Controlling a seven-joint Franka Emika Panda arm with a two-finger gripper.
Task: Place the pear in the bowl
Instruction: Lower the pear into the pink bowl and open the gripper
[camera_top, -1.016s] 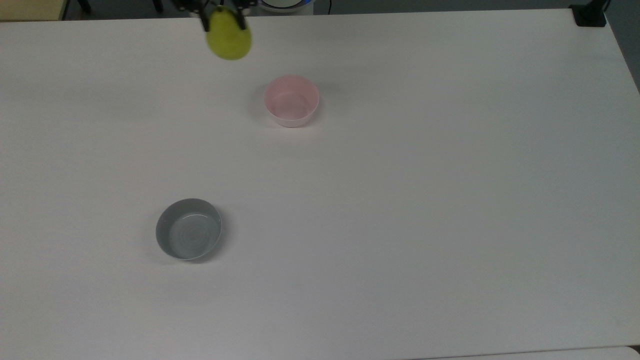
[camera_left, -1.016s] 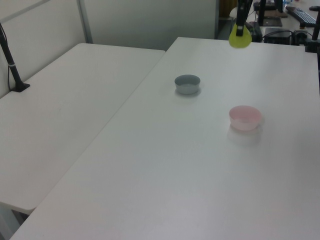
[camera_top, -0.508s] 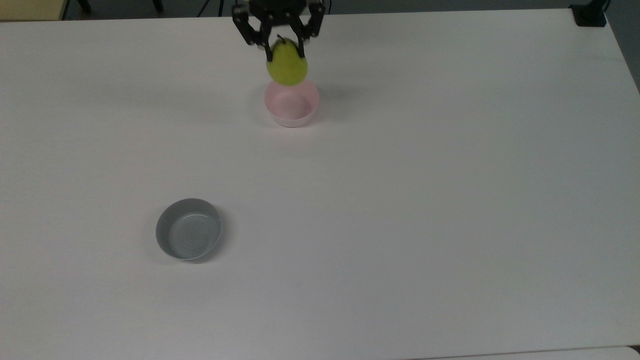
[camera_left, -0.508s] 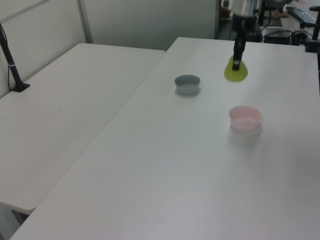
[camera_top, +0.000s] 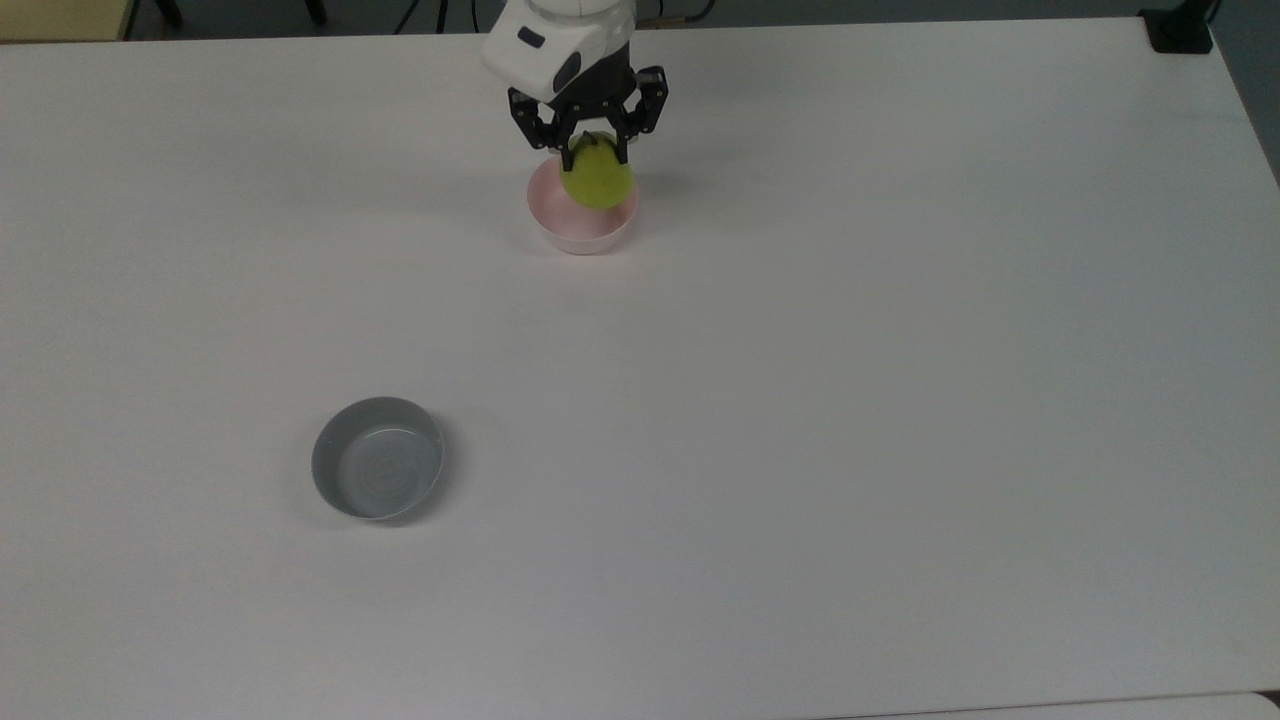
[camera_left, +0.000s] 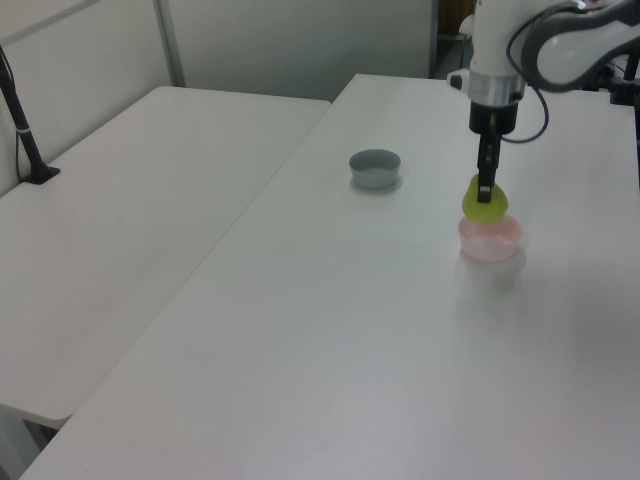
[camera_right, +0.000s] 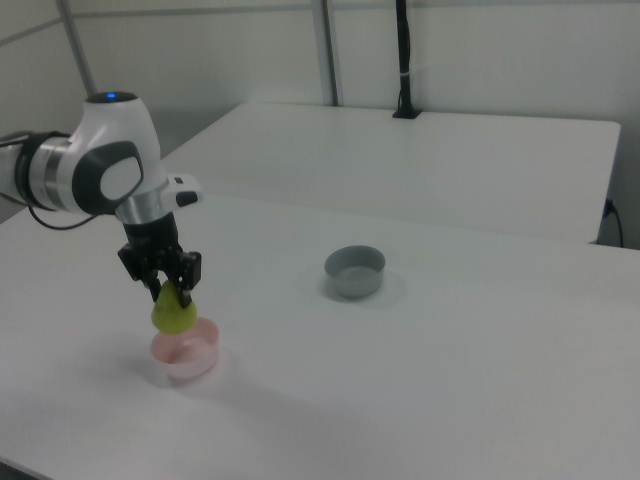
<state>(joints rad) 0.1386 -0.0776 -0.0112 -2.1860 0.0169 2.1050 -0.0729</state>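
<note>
Pear pinched at its top in my gripper, hanging just over the pink bowl; I'd centre it, lower gently, then release.

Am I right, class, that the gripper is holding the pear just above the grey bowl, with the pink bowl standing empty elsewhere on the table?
Not quite: you have the bowls mixed up. In the right view the gripper holds the pear just above the pink bowl, and it is the grey bowl that stands empty elsewhere on the table.
</note>
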